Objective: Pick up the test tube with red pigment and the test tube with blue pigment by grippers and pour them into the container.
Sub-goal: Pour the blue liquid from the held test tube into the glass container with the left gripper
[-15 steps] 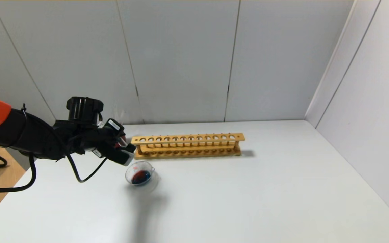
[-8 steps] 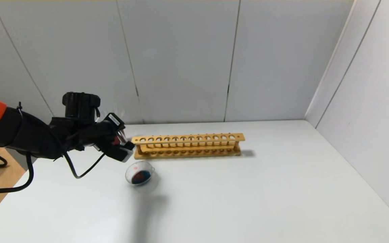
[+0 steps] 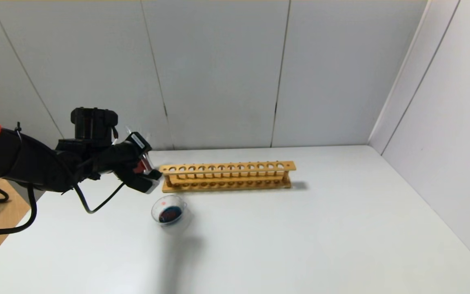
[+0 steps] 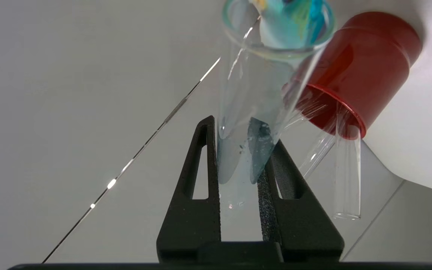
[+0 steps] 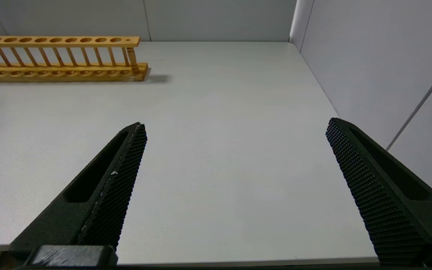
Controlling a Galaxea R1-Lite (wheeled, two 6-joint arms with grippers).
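The left gripper [image 4: 238, 168] clamped a blue-stained tube [image 4: 253, 112], apparently drained, beside a red cup [image 4: 358, 71], wooden rack [image 3: 227, 176] and dish [image 3: 169, 212]. The right gripper [image 5: 234, 157] gaped wide, holding nothing.

The table [image 3: 320, 237] is left open from 2 through 6 o'clock of the container [image 3: 169, 214]; wide passage is offered there, bounded by the side wall [image 3: 443, 134] at 3 o'clock. The wooden rack [image 3: 227, 175] is found at 1 o'clock of the container, blocking the back strip. At 10 o'clock the space is taken by the left gripper [image 3: 147, 175], clamped on the test tube with blue pigment [image 4: 255, 112], with a red cup [image 4: 358, 71] and a clear tube [image 4: 347, 176] just beside it. The right gripper [image 5: 234, 180], spread wide, is faced by bare tabletop.
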